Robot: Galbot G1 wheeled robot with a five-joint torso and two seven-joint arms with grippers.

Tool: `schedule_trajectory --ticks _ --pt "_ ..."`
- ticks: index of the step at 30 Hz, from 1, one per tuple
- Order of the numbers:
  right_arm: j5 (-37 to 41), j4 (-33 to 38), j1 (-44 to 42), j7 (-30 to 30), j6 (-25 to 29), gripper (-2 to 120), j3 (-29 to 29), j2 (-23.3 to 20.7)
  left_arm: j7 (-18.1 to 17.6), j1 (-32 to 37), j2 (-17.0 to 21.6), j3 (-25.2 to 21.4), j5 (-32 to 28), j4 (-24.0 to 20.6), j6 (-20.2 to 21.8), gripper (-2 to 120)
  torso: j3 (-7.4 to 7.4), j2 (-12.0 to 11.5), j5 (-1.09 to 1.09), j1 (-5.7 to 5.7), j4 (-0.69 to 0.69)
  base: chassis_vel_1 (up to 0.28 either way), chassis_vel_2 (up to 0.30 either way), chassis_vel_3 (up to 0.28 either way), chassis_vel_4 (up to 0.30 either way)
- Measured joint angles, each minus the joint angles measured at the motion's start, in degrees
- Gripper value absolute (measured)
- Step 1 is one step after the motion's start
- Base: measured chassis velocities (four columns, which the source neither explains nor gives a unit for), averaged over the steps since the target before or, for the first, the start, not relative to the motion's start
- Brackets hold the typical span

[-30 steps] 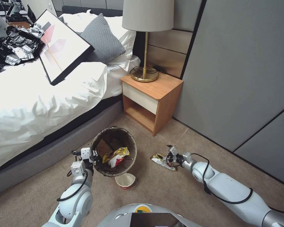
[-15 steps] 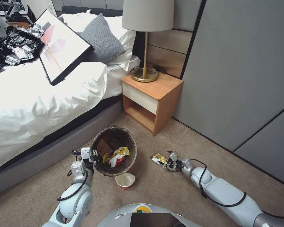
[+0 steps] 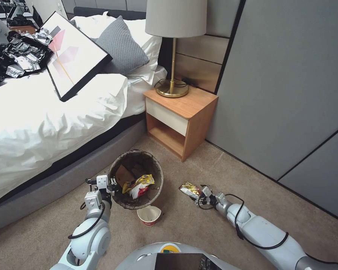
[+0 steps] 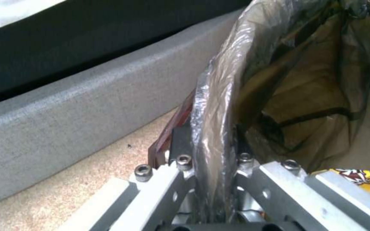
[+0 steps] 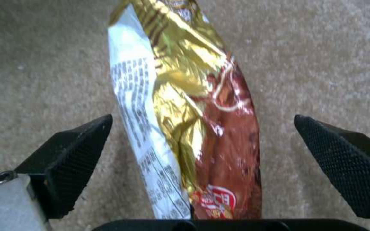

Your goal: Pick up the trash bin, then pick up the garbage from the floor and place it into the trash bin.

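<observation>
1. The bed (image 3: 45, 123) was seen along the robot's left; the nightstand (image 3: 180, 116) stood beyond the bin.
2. The trash bin (image 3: 154, 167) was found on the carpet beside the bed base (image 4: 65, 109), with its liner (image 4: 219, 96) folded over the rim. A yellow snack wrapper (image 3: 141, 182) and white tissue were seen inside.
3. The left gripper (image 3: 108, 186) was found pressed together on the bin rim, liner pinched between the fingers (image 4: 180, 150).
4. The right gripper (image 3: 199, 195) was held low at the floor, jaws spread either side of a gold-and-brown wrapper (image 5: 193, 128), fingertips (image 5: 82, 141) apart from it.
5. A noodle cup (image 3: 149, 215) was seen upright on the carpet, just beside the bin.
</observation>
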Motion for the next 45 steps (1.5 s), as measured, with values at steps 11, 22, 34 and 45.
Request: schedule_trajectory --ticks 11,22,34,45 --pt "-1.93 -4.63 -0.11 0.0 1.23 100 0.62 2.06 -0.06 -0.03 0.1 -0.02 -0.08 -0.2 0.0 0 0.0 0.0 0.0 0.0 0.0 0.0 0.0 0.0 0.0" --pt "-3.27 -6.74 -0.21 -0.17 2.36 80 1.17 3.55 -0.12 -0.14 0.46 0.01 -0.28 -0.21 0.0 0 0.0 0.0 0.0 0.0 0.0 0.0 0.0 0.0 0.0" --pt "-3.73 -5.98 -0.73 -0.31 2.64 40 1.41 3.83 -0.17 -0.05 0.49 0.02 -0.28 -0.32 -0.13 0 0.0 0.0 0.02 0.0 0.01 0.0 0.0 0.0 0.0" --pt "-3.74 -5.53 -0.74 -0.03 2.64 0 1.66 3.56 -0.16 -0.24 0.43 0.14 -0.26 -0.18 -0.14 0 0.0 0.0 0.01 0.0 -0.01 0.0 0.0 0.0 0.0"
